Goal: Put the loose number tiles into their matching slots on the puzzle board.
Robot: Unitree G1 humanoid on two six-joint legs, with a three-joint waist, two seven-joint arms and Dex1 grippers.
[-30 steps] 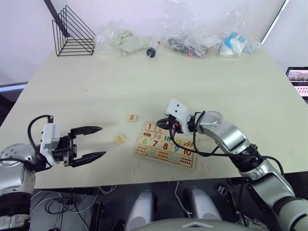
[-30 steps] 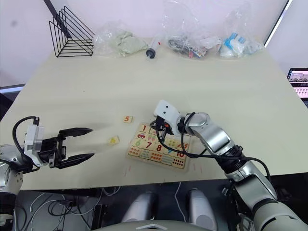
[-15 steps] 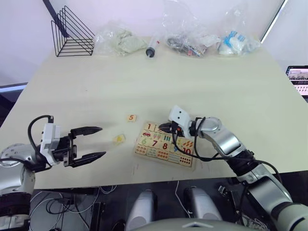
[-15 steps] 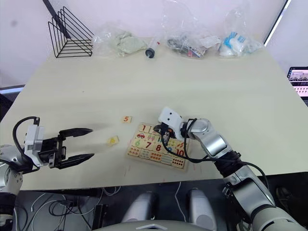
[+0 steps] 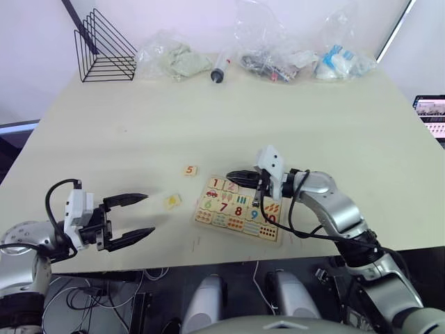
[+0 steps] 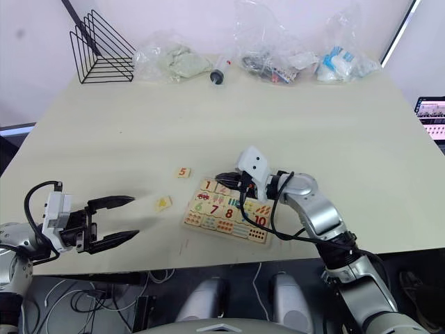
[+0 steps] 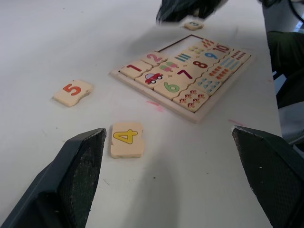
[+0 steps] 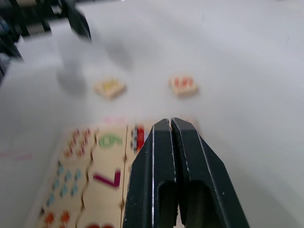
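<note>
Board (image 7: 190, 66) corner hides behind closed, empty right pincer (image 5: 233, 175); left pincer (image 5: 142, 216) gapes, empty.

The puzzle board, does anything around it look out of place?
Yes. Three number tiles lie loose on the table beside the puzzle board: the 4 tile, the 5 tile and another by the right arm. Part of the board's top row is empty.

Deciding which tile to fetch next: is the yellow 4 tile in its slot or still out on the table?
Out. The 4 tile lies flat on the table, apart from the puzzle board, beside the loose 5 tile.
</note>
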